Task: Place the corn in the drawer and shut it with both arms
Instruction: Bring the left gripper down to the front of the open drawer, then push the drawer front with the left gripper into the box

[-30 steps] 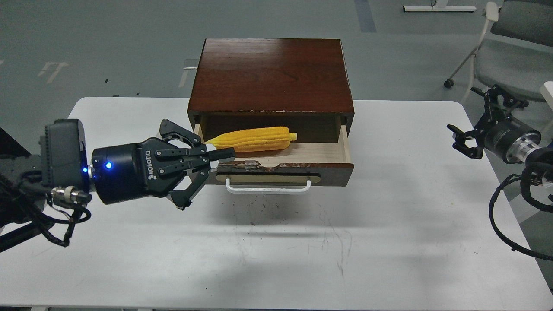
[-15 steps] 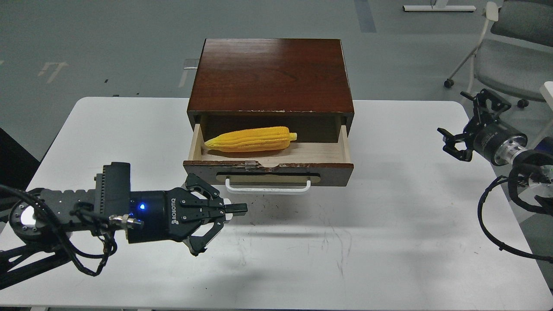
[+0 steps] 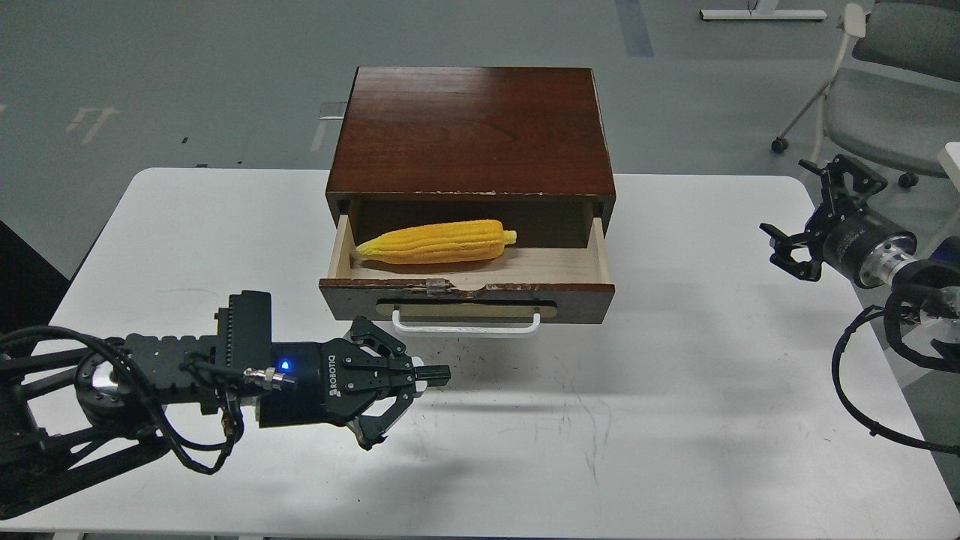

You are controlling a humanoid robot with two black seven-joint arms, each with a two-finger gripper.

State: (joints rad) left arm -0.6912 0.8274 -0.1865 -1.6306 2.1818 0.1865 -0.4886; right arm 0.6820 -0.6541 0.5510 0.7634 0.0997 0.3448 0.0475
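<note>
- My left gripper point(image 3: 431, 373) hangs low over the white table point(image 3: 525, 450), in front of the drawer and a little left of its handle; its fingers are pressed together to a point, clenched on nothing.
- The table surface just ahead of that gripper carries dark scuffs and scratch marks point(image 3: 555, 409).
- The drawer point(image 3: 465, 296) stands pulled out toward me. Its dark brown front has a chipped top edge, a tan plate and a white bar handle point(image 3: 465, 324). I see nothing between my left gripper and this front.
- The corn point(image 3: 436, 242) lies inside the drawer on the pale wood floor, toward the left and rear. It is a bare yellow cob with rows of kernels, lengthwise across the drawer, tapered tip to the left, blunt end to the right. It fills about half the drawer's width.
- The dark wooden cabinet point(image 3: 469, 131) housing the drawer sits on the far half of the table, its top bare.
- My right gripper point(image 3: 806, 225) hovers at the right table edge, well apart from the drawer, fingers spread wide and holding nothing.
- Beyond it, on the grey floor, stands a wheeled chair point(image 3: 885, 82).
</note>
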